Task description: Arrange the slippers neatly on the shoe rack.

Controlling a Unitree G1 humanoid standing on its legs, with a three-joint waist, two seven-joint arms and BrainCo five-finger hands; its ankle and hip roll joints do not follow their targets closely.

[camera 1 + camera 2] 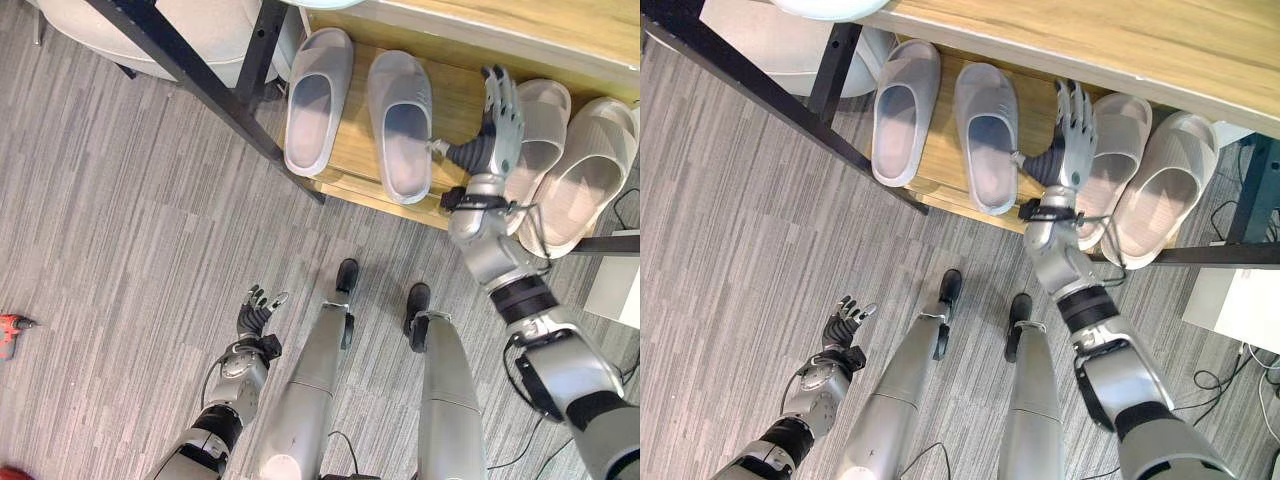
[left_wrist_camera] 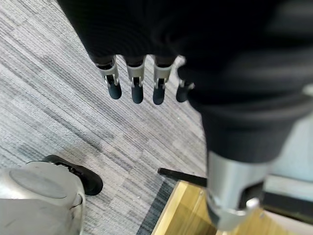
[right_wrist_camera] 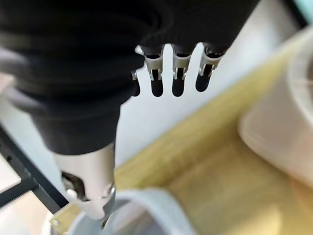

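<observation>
The right hand [image 1: 500,120], fingers straight and spread, hovers over the shoe rack [image 1: 455,105] between two pairs of slippers. The nearest slipper [image 1: 535,135] lies just right of it, long axis running near to far. The left hand [image 1: 258,310] hangs relaxed, far off.

Four slippers [image 1: 405,122] side by side on shoe rack [image 1: 461,100]; right hand [image 1: 497,125] between middle two.

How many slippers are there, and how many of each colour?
Grey-white slippers: 2
Beige slippers: 2
Total: 4 slippers, all on the wooden shoe rack
</observation>
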